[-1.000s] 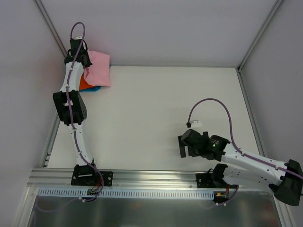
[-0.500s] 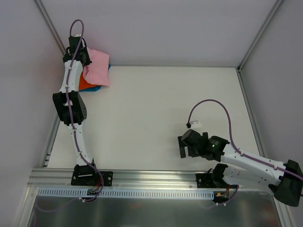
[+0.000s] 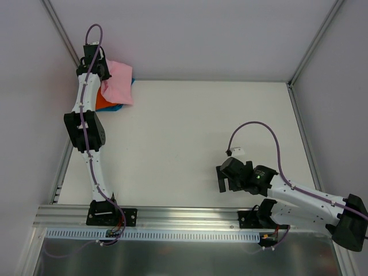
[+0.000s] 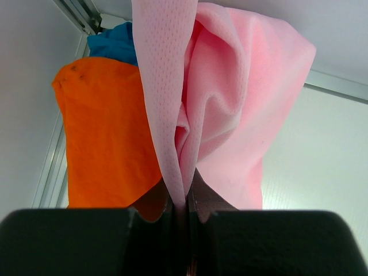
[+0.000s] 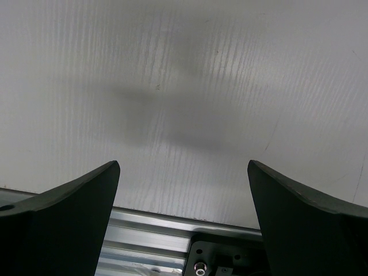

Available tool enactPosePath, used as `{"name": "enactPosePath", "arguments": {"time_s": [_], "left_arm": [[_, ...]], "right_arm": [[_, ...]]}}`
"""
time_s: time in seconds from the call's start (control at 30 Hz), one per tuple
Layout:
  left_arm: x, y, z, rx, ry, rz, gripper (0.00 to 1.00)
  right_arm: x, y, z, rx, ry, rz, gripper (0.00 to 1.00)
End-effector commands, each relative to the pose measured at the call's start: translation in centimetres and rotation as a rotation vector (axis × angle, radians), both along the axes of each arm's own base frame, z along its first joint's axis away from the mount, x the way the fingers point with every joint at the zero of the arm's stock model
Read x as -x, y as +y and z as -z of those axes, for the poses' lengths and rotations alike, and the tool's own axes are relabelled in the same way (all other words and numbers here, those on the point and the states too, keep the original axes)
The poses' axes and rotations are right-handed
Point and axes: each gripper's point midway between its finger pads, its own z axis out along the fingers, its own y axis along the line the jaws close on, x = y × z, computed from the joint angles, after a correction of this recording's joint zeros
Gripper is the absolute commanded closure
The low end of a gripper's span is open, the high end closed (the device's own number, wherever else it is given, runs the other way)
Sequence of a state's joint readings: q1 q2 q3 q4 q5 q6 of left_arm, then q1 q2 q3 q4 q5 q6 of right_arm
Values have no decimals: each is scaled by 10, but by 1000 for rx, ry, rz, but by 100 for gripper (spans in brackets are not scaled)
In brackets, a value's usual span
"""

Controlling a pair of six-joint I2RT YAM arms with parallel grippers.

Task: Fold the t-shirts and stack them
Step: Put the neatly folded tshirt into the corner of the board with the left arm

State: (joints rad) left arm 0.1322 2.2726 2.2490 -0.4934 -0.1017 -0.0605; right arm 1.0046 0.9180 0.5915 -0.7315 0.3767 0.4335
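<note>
While the left gripper (image 4: 187,198) pinches the pink t-shirt (image 4: 230,103) at the far left corner of the table (image 3: 190,132), cloth draped above the orange t-shirt (image 4: 103,138) and teal t-shirt (image 4: 118,43), right gripper (image 5: 183,167) spread wide, empty, near edge.

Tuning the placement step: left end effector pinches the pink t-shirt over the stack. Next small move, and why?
Likely ease the left end effector down toward the orange t-shirt before releasing. Its jaws are shut on the pink t-shirt, which is bunched over the orange one, not flat.
</note>
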Motion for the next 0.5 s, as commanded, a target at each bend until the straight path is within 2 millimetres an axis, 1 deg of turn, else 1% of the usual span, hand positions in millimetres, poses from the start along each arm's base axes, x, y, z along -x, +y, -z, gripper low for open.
{"name": "enactPosePath", "arguments": {"time_s": [0.0, 0.17, 0.27, 0.47], "left_arm": [[4, 3, -67, -21, -123, 7, 100], [6, -2, -71, 0, -128, 20, 100], [6, -3, -69, 4, -123, 22, 100], [5, -11, -81, 8, -145, 39, 100]], "right_arm": [[-4, 4, 0, -12, -11, 2, 1], [-3, 3, 2, -13, -7, 1, 1], [-3, 3, 3, -14, -5, 1, 1], [-2, 3, 5, -17, -2, 2, 0]]}}
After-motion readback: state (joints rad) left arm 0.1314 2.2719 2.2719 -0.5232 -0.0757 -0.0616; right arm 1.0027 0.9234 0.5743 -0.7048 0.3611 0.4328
